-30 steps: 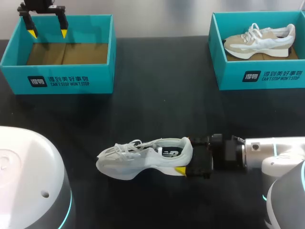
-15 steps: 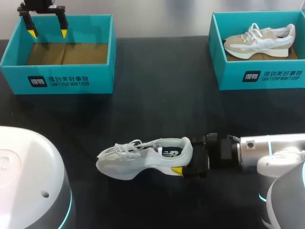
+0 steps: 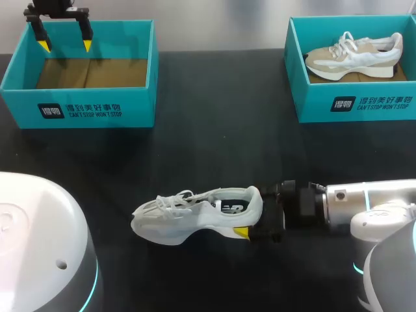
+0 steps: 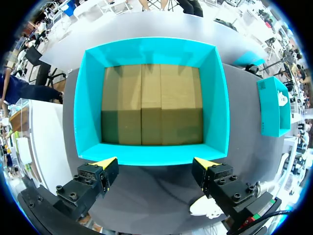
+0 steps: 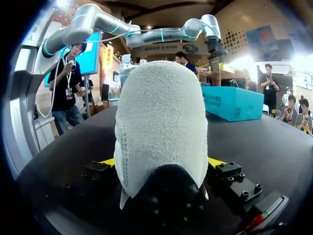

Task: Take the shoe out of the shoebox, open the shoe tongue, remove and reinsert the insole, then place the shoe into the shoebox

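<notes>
Head view: shoe (image 3: pixel 195 218) in right jaws

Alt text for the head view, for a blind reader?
A white shoe sits on the black table, toe pointing left, the right gripper at its heel. The left gripper hangs open over the far edge of an empty teal box; a second box holds a beige shoe.

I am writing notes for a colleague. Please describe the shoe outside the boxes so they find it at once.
On the black table, look at the near middle. The white shoe lies there on the bare tabletop, heel at the right pincer. Unlike the beige-and-white shoe in the right shoebox, it is all white and unboxed.
</notes>
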`<state>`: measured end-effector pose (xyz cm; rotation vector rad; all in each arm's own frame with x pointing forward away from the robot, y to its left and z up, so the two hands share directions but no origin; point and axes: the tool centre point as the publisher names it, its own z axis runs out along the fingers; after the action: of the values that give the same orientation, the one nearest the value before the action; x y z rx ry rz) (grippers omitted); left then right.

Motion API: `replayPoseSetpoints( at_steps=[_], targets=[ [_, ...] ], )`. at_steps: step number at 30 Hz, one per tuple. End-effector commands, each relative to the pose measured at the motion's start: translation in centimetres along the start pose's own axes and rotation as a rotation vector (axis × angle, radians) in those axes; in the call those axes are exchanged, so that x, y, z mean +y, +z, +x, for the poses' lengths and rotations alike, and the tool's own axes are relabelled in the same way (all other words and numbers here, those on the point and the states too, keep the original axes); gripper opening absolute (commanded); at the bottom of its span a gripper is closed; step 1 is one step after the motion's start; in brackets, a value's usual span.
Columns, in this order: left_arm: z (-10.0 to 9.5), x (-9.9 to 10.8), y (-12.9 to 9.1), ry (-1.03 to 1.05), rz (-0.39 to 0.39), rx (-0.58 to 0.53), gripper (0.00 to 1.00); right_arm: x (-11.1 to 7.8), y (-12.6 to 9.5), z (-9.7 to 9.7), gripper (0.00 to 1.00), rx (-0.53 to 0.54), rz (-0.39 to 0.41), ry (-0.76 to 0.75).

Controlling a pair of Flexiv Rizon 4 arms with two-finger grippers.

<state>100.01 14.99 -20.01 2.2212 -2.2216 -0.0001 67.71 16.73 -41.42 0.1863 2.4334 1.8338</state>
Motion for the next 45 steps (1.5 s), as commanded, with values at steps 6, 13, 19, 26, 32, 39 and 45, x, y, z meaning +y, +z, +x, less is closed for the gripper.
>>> replayPoseSetpoints(
  at_steps=[6,13,19,26,32,39,45],
  targets=[
    [0.0,0.0,0.0,0.0,0.0,0.0,1.0,0.1,0.3,0.1,0.0,-0.004,0.009,-0.008],
    [0.0,0.0,0.0,0.0,0.0,0.0,1.0,-0.1,0.3,0.3,0.0,0.005,0.005,-0.005],
    [0.0,0.0,0.0,0.0,0.0,0.0,1.0,-0.1,0.3,0.3,0.0,0.005,0.005,-0.005],
    [0.8,1.4,-0.2,-0.011,0.02,-0.013,1.0,-0.1,0.3,0.3,0.0,0.005,0.005,-0.005],
    [4.2,5.7,-0.3,-0.055,0.019,-0.024,1.0,-0.1,0.3,0.3,0.0,0.005,0.005,-0.005],
    [7.8,9.3,-1.3,-0.102,0.016,0.014,1.0,-0.1,0.3,0.3,0.0,0.005,0.005,-0.005],
    [10.0,11.4,-1.9,-0.163,0.001,0.025,1.0,-0.1,0.3,0.3,0.0,0.005,0.005,-0.005]
  ],
)
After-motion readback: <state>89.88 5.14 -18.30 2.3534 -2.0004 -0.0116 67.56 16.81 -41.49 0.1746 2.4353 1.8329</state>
